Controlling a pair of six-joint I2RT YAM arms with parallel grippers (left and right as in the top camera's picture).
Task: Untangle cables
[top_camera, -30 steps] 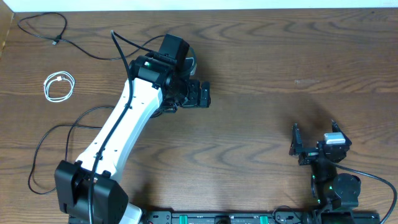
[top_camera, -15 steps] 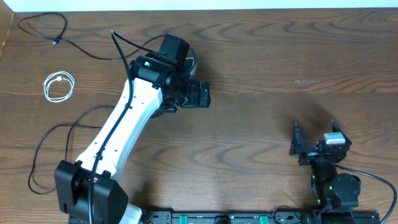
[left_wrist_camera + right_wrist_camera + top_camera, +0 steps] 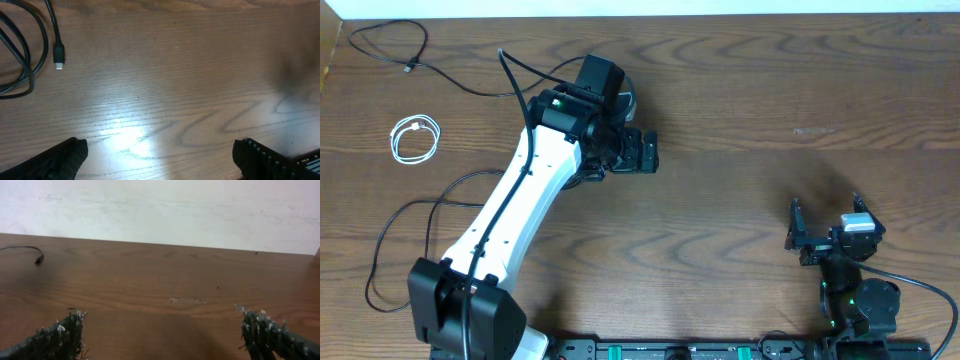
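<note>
A short white cable (image 3: 415,138) lies coiled at the far left of the table. A thin black cable (image 3: 388,42) lies loose at the far left corner, with its plug towards the white coil. Another black cable (image 3: 20,55) with a small plug (image 3: 59,55) shows in the left wrist view, beyond and left of the fingers; overhead, the left arm mostly hides it. My left gripper (image 3: 642,152) (image 3: 160,160) is open and empty over bare wood. My right gripper (image 3: 825,222) (image 3: 162,335) is open and empty near the front right.
A thin black loop (image 3: 382,250) lies beside the left arm's base; I cannot tell whether it belongs to the arm. A black cord end (image 3: 35,256) shows far left in the right wrist view. A white wall (image 3: 160,205) stands behind the table's far edge.
</note>
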